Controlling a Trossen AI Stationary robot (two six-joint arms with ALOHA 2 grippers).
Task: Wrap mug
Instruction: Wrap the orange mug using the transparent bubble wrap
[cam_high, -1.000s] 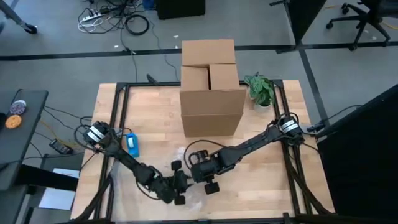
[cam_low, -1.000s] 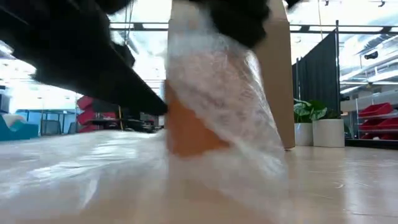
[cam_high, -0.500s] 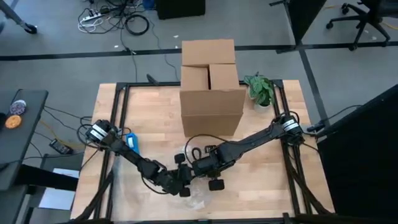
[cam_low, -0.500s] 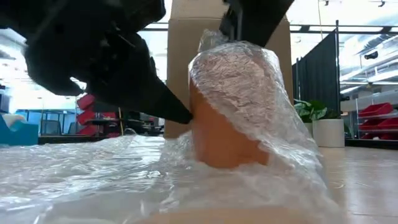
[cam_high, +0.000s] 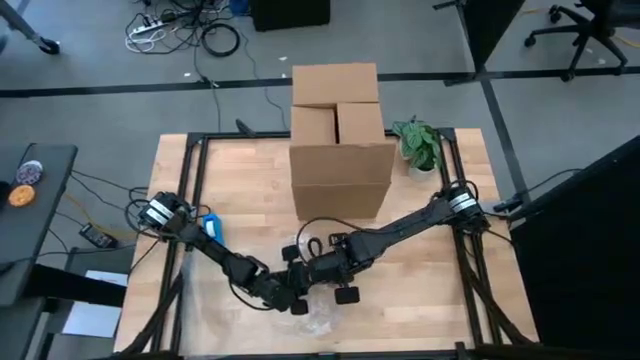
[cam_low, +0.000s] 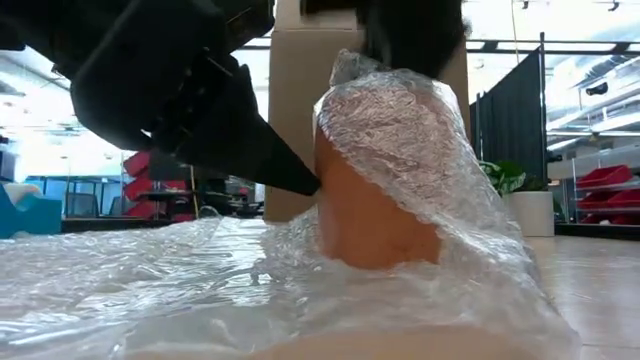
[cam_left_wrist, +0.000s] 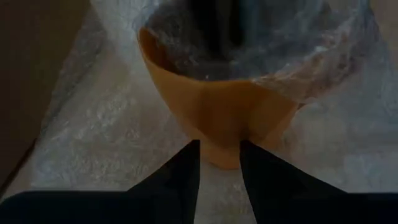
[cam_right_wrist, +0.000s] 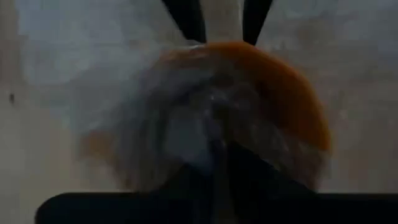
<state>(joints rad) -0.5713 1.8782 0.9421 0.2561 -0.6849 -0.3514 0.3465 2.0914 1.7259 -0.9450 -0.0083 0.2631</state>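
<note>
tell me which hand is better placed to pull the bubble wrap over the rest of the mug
Right, probably. The right hand sits above the orange mug with the bubble wrap bunched there. The left hand only touches the mug's bare side, seemingly steadying it.

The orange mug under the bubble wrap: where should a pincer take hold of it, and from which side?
Grip the orange mug low on its bare wall, coming level from the left pincer's side; bubble wrap already drapes the top and far side.

Wooden table (cam_high: 250, 180): bubble wrap (cam_low: 150, 290), box (cam_high: 338, 140), plant (cam_high: 418, 145)
</note>
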